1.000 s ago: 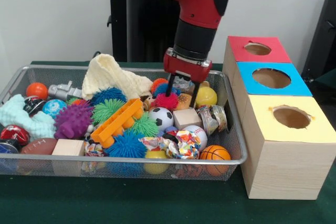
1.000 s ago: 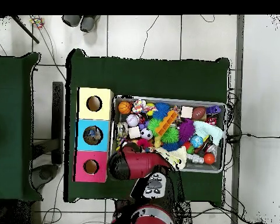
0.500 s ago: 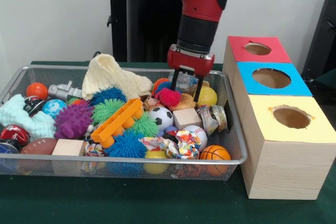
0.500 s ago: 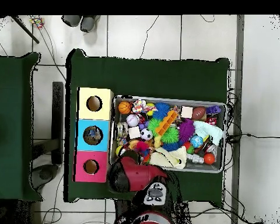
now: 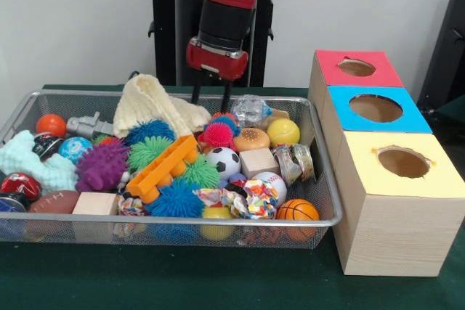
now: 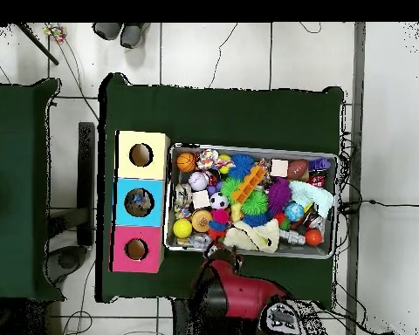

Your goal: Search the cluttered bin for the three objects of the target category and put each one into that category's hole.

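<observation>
One hand (image 5: 211, 96) | released, empty, you see it above bin (image 5: 320, 179) far rim | pink spiky ball (image 5: 217, 134) below.

Gripper above the bin's far edge
Empty gripper (image 5: 211, 96) (fingers apart) hangs over the mesh bin (image 5: 320, 179), near the cream cloth (image 5: 152, 107).

A surface (image 5: 182, 284) covered in dark green cloth is seen, with a wire mesh bin (image 5: 320, 179) resting directly on it. Just beside the bin, a row of three wooden boxes is set on the same cloth: yellow-topped (image 5: 399, 201), blue-topped (image 5: 374, 110) and red-topped (image 5: 356, 69).
</observation>
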You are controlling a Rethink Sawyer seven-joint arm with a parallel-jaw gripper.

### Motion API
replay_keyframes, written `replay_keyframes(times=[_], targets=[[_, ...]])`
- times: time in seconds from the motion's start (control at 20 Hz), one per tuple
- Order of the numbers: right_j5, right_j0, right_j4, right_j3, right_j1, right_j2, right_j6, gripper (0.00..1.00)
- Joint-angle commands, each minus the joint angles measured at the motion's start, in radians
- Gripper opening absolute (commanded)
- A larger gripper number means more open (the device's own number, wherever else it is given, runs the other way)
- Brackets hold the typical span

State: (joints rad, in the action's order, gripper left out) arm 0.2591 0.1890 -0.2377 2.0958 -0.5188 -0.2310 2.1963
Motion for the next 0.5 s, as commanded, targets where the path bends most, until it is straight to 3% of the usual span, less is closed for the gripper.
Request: replay_keyframes(times=[0.05, 0.5], targets=[[0.045, 0.044, -0.050, 0.105, 0.041, 0.010, 0.141, 1.00], [0.106, -0.006, 0.020, 0.105, 0.112, -0.012, 0.156, 1.00]])
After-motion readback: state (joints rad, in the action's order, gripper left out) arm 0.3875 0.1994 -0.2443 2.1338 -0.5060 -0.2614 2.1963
